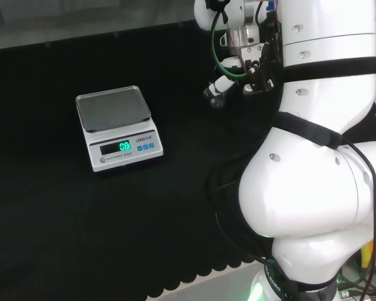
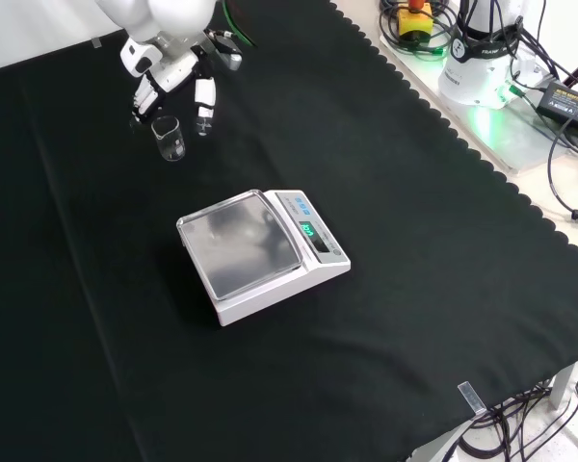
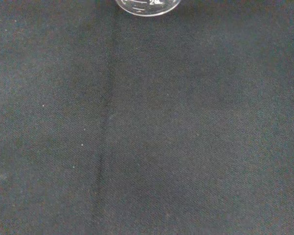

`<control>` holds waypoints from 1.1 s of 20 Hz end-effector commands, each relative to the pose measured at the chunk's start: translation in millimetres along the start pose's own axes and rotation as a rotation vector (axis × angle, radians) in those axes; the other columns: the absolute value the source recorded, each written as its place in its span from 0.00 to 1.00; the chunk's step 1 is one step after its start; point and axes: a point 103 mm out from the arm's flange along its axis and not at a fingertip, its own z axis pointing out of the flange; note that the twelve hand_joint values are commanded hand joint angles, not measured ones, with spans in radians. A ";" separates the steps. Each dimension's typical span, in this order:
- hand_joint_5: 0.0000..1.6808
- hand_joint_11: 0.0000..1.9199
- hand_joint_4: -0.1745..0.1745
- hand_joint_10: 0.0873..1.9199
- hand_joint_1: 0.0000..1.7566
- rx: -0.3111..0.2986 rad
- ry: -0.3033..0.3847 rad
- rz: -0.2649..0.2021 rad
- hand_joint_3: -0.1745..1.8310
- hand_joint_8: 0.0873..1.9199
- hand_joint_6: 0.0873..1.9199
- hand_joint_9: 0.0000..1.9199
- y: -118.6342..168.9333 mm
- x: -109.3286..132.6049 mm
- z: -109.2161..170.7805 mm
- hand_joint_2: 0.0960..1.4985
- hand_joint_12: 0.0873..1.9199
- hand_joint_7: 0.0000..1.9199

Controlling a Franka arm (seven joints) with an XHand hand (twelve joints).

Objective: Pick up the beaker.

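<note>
The bench [image 2: 385, 318] is big and mostly bare black cloth, so there is lots of room to move. A white scale [image 2: 262, 252] sits in the middle, well apart from the rest. The robot hand [image 2: 178, 82] hangs at the far end in the front view, fingers pointing down, loose and holding nothing. The small clear beaker [image 2: 170, 138] stands upright just below those fingers, not yet gripped. It looks ready to be grabbed, with open cloth all around.
</note>
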 end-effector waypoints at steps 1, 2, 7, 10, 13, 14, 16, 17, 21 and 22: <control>0.18 0.31 0.37 0.37 0.28 -0.029 -0.029 -0.005 0.11 0.32 0.00 0.18 3.4 7.6 -0.2 0.54 0.69 0.12; 0.18 0.32 0.38 0.36 0.29 -0.030 -0.031 -0.006 0.11 0.32 0.00 0.20 4.5 8.7 -0.4 0.54 0.68 0.13; 0.22 0.34 0.40 0.33 0.32 -0.039 -0.035 -0.024 0.11 0.31 0.00 0.25 9.2 18.6 -2.0 0.54 0.66 0.17; 0.26 0.35 0.42 0.31 0.32 -0.053 -0.047 -0.031 0.11 0.30 0.00 0.28 11.6 27.1 -3.9 0.54 0.65 0.20; 0.30 0.37 0.44 0.30 0.33 -0.064 -0.064 -0.025 0.11 0.30 0.00 0.32 15.0 34.6 -4.4 0.54 0.64 0.23; 0.32 0.38 0.44 0.29 0.34 -0.064 -0.071 -0.024 0.12 0.29 0.00 0.33 16.2 36.4 -4.0 0.54 0.64 0.25; 0.36 0.41 0.44 0.26 0.37 -0.067 -0.073 -0.023 0.12 0.28 0.00 0.38 18.3 39.1 -2.4 0.54 0.62 0.29; 0.37 0.42 0.44 0.25 0.38 -0.069 -0.078 -0.022 0.12 0.27 0.00 0.40 19.1 40.0 -1.4 0.54 0.61 0.31; 0.41 0.52 0.39 0.20 0.47 -0.084 -0.093 -0.022 0.13 0.25 0.00 0.47 20.9 41.7 2.7 0.54 0.53 0.35; 0.43 0.54 0.38 0.18 0.49 -0.086 -0.095 -0.022 0.14 0.25 0.00 0.49 21.3 41.6 3.7 0.53 0.50 0.36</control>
